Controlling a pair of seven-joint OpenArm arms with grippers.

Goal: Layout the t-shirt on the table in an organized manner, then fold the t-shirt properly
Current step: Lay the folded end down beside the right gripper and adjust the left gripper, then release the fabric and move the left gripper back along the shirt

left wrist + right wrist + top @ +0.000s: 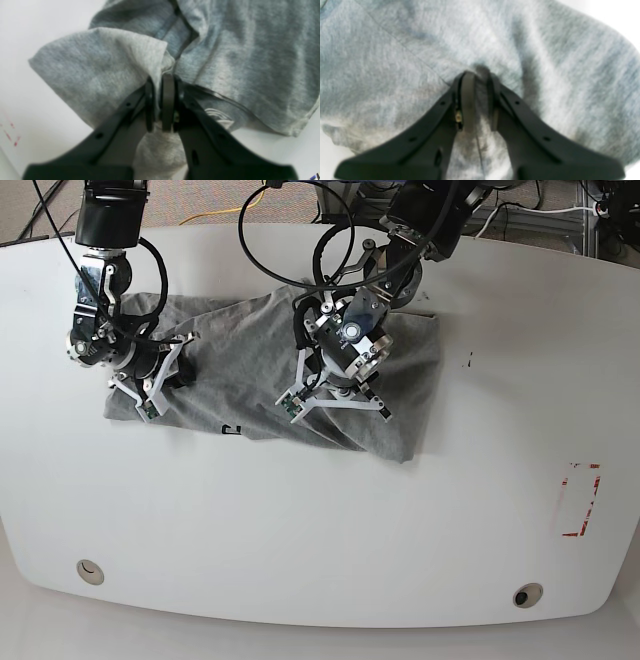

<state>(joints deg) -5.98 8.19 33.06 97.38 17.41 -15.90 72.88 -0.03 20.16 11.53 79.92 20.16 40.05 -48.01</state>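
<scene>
The heather-grey t-shirt (240,370) lies crumpled across the far half of the white table (320,540), with a bit of dark lettering (232,430) at its near edge. In the middle of the cloth, my left gripper (333,395) is shut on a bunched fold of the t-shirt (250,62); up close, the left gripper (160,77) has fabric squeezed between its pads. At the shirt's left end, my right gripper (178,370) pinches the cloth. In the right wrist view the t-shirt (395,62) fills the frame, and the right gripper (480,73) holds a small ridge of it.
A red dashed rectangle (578,500) is marked on the table at the right. Two round grommet holes (90,571) (527,594) sit near the front edge. Black cables (290,260) loop over the table's far side behind the arms.
</scene>
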